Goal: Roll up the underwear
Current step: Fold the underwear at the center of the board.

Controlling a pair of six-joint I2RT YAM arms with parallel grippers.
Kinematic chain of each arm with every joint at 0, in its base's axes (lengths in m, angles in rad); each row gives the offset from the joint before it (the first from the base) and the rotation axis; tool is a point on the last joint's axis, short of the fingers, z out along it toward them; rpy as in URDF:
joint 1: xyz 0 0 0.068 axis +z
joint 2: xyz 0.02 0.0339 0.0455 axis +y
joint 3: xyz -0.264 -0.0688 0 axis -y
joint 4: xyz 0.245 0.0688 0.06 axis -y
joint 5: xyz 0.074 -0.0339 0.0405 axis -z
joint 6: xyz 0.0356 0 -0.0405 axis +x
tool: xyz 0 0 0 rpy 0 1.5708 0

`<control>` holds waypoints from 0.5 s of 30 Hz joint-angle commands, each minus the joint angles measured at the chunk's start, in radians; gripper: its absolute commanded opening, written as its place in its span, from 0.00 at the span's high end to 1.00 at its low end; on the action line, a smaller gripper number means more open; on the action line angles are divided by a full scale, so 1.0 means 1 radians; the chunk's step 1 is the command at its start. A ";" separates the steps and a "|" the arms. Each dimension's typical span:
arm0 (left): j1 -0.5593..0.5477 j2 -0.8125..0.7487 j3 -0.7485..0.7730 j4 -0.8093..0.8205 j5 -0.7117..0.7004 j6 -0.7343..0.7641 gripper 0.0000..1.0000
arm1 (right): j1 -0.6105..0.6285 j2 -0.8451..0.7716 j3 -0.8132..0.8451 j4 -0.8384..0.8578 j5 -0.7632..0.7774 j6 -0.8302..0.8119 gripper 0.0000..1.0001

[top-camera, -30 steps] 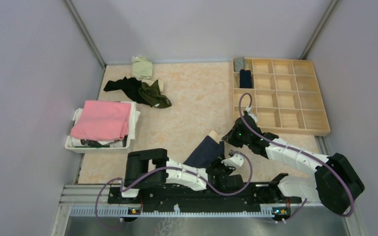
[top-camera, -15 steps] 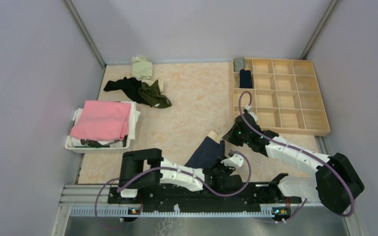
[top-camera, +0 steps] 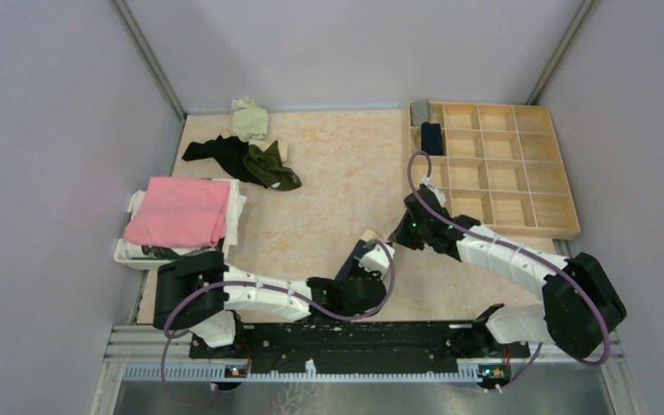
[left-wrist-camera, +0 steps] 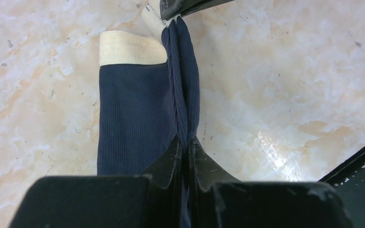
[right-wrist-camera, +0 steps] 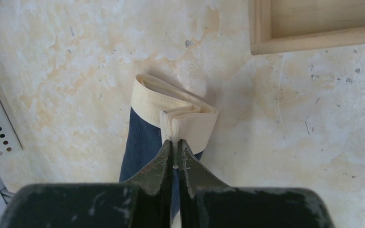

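I have the navy underwear [left-wrist-camera: 133, 123] lying on the bench [left-wrist-camera: 290, 95] just off the near left corner of the wooden compartment tray [top-camera: 519, 232], with its beige waistband [right-wrist-camera: 147, 97] at the end towards the tray. My left gripper [left-wrist-camera: 184, 142] has its fingers pressed together on a gathered ridge of navy cloth along the garment's right edge, at the end away from the tray. My right gripper [right-wrist-camera: 176, 145] pinches the folded waistband at the other end, fingers tight on the beige layers. The ridge of cloth runs straight from one pinch to the other. The rest of the garment lies flat on the bench to the left of it.

In the tray, the far left corner compartment holds a grey roll [top-camera: 419, 112], and the compartment just nearer holds a navy roll [top-camera: 431, 137]. Well to the left of the tray, about level with its far half, lies a loose heap: a black piece [top-camera: 212, 151], an olive green piece [top-camera: 272, 169] touching it, and a pale green piece [top-camera: 249, 118] just beyond. Farther left of the tray, a white basket [top-camera: 169, 257] carries a folded pink cloth [top-camera: 177, 210].
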 commanded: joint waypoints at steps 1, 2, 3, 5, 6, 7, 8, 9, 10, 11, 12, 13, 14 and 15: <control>0.059 -0.109 -0.085 0.147 0.134 -0.023 0.96 | -0.012 0.044 0.106 -0.031 0.011 -0.054 1.00; 0.072 -0.124 -0.101 0.161 0.149 -0.027 0.96 | -0.011 0.059 0.119 -0.036 0.011 -0.059 1.00; 0.083 -0.137 -0.116 0.166 0.162 -0.031 0.96 | -0.011 0.072 0.132 -0.041 0.009 -0.065 1.00; 0.103 -0.160 -0.140 0.175 0.182 -0.038 0.96 | -0.012 0.099 0.159 -0.052 0.001 -0.080 1.00; 0.112 -0.171 -0.152 0.179 0.190 -0.040 0.96 | -0.011 0.115 0.174 -0.060 -0.003 -0.086 1.00; 0.119 -0.180 -0.163 0.183 0.198 -0.044 0.96 | -0.011 0.130 0.186 -0.065 -0.006 -0.093 1.00; 0.127 -0.188 -0.173 0.186 0.204 -0.047 0.96 | -0.012 0.144 0.199 -0.069 -0.010 -0.101 1.00; 0.132 -0.197 -0.182 0.188 0.208 -0.050 0.96 | -0.012 0.156 0.209 -0.072 -0.012 -0.107 1.00; 0.137 -0.205 -0.192 0.193 0.211 -0.052 0.96 | -0.012 0.167 0.219 -0.075 -0.014 -0.113 1.00; 0.141 -0.212 -0.204 0.196 0.214 -0.055 0.96 | -0.012 0.177 0.228 -0.077 -0.016 -0.118 1.00; 0.143 -0.218 -0.214 0.198 0.214 -0.060 0.96 | -0.012 0.187 0.238 -0.080 -0.015 -0.124 1.00; 0.146 -0.223 -0.221 0.202 0.215 -0.064 0.96 | -0.012 0.200 0.248 -0.083 -0.015 -0.131 1.00; 0.150 -0.228 -0.229 0.203 0.216 -0.068 0.96 | -0.012 0.209 0.259 -0.086 -0.015 -0.136 1.00; 0.153 -0.231 -0.237 0.207 0.218 -0.075 0.97 | -0.012 0.221 0.270 -0.093 -0.012 -0.145 1.00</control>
